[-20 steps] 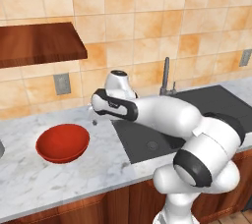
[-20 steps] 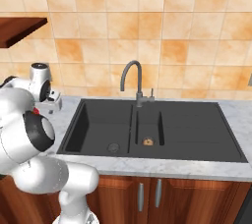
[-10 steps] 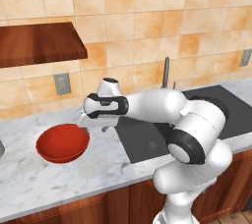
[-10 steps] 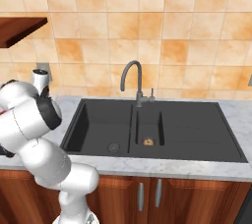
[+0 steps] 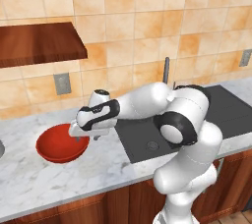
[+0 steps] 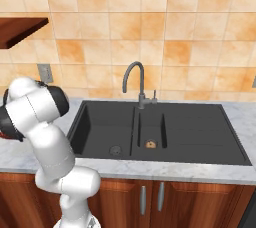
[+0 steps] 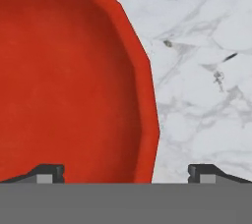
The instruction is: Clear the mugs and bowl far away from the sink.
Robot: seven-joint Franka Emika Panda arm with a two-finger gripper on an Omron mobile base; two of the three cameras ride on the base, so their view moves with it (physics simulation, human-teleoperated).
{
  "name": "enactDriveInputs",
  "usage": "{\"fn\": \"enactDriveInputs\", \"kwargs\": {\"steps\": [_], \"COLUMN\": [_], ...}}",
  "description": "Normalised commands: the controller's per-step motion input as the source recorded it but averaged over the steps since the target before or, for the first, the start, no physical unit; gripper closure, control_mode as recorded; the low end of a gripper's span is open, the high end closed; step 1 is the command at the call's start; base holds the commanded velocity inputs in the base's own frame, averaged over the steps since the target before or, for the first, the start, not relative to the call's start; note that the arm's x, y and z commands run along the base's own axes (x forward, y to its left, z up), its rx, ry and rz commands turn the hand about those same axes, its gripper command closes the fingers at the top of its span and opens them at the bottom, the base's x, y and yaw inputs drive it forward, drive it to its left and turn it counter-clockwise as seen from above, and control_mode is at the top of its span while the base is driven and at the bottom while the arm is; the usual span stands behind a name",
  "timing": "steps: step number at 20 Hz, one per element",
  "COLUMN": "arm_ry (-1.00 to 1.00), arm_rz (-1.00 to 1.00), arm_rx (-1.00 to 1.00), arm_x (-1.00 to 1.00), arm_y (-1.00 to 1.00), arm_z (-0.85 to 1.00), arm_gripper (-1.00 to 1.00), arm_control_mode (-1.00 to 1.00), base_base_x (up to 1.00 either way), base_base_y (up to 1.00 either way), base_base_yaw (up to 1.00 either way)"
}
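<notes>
The glossy red bowl (image 5: pixel 59 143) rests on the marble counter (image 5: pixel 83 174), left of the black sink (image 5: pixel 147 137). My gripper (image 5: pixel 86 138) hangs low over the bowl's right rim, open. In the hand view the bowl (image 7: pixel 69 80) takes up the left side, and its rim runs down between the two fingertips (image 7: pixel 47 173) of the gripper (image 7: pixel 126 174), with nothing clasped. The double-basin sink (image 6: pixel 195 129) with its grey gooseneck faucet (image 6: pixel 134 79) lies to the right. The mugs are out of view.
A wooden shelf (image 5: pixel 37 46) hangs on the tiled wall above the bowl, with a wall outlet (image 5: pixel 62 83) under it. Bare marble (image 7: pixel 202 85) lies right of the bowl. My arm stretches across the sink's left end.
The arm has swung left from the sink's edge and lowered, bringing the open gripper down over the bowl's right rim. The bowl has not moved.
</notes>
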Motion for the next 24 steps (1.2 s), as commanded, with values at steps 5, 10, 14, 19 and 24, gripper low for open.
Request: {"fn": "enactDriveInputs", "kwargs": {"steps": [5,10,14,19,24], "arm_ry": [0.00,0.00,0.00,0.01,0.05], "arm_rz": [-0.04,-0.06,-0.04,-0.14,-0.41], "arm_rx": [0.02,0.03,0.02,0.01,0.00], "arm_x": [0.15,0.03,0.00,-0.18,-0.28], "arm_y": [0.05,0.60,0.94,0.35,-0.42], "arm_z": [-0.28,-0.38,-0.35,-0.20,0.01], "arm_gripper": [-1.00,1.00,1.00,1.00,1.00], "arm_control_mode": [-1.00,-1.00,-1.00,-1.00,-1.00], "base_base_x": [0.00,0.00,0.00,0.00,0.00], "base_base_y": [0.00,0.00,0.00,0.00,0.00], "base_base_yaw": [0.00,0.00,0.00,0.00,0.00]}}
